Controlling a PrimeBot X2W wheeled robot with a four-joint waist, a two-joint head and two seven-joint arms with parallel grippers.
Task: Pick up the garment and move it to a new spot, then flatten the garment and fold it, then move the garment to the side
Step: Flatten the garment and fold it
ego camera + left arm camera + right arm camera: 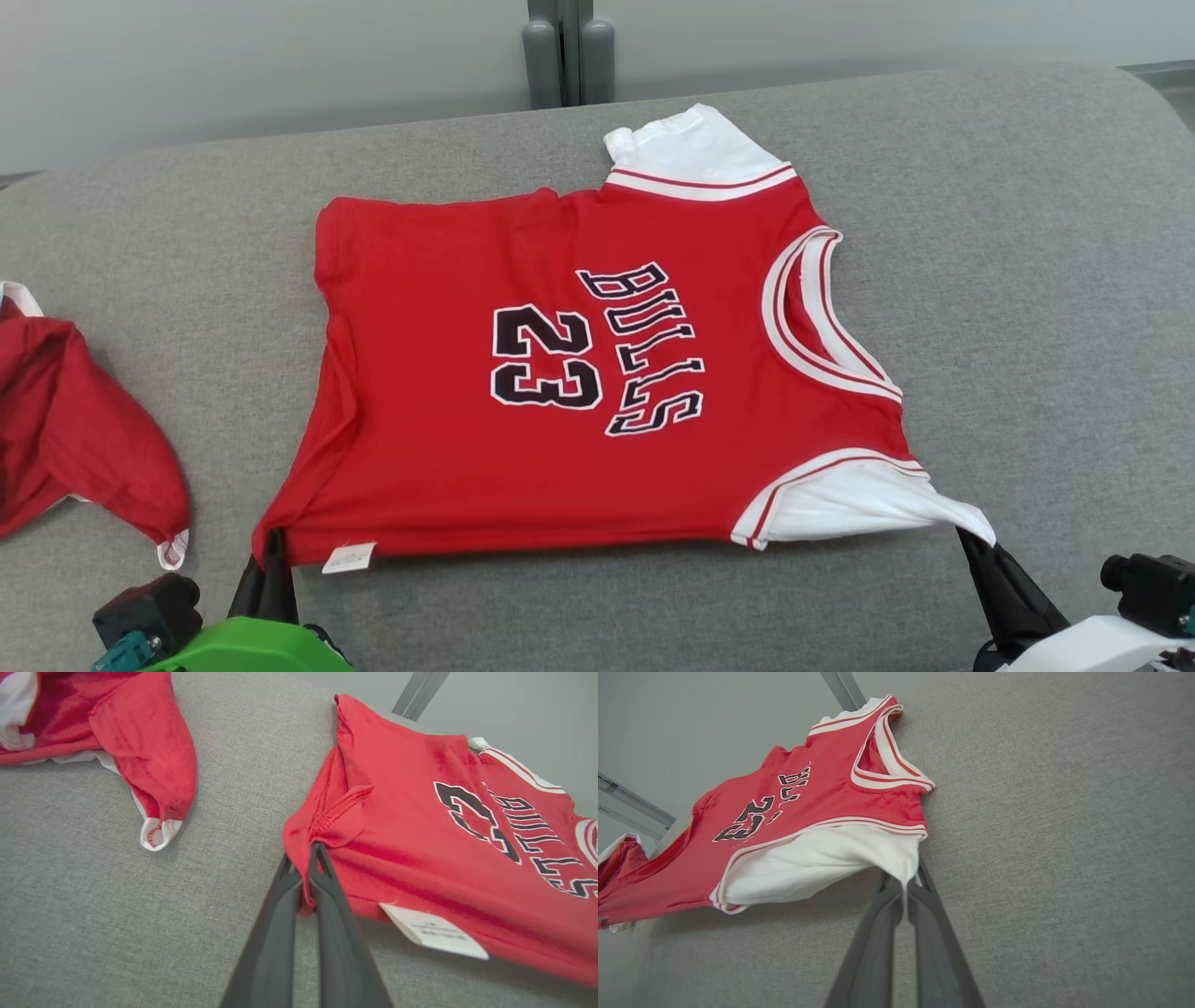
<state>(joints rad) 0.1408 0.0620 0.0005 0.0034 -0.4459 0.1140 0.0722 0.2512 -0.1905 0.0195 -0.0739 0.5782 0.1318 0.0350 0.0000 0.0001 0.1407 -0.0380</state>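
Red jersey (560,373) spread mid-frame; left tool (274,543) clamps its lower-left hem corner, right tool (973,536) pinches the white sleeve (864,504) at lower right of frame.

— Where does your head camera sit?
— Above the near edge of the grey fabric-covered desk (1027,280), facing forward and down. From middle range you see the whole red jersey with white trim (420,280).
— And your wrist cameras?
— Each looks along its own dark fingers, low and close over the fabric. Your left pincer (306,851) view faces the jersey's hem corner, and your right pincer (903,877) view faces its white sleeve end. All three views share the black "23" print (546,371).
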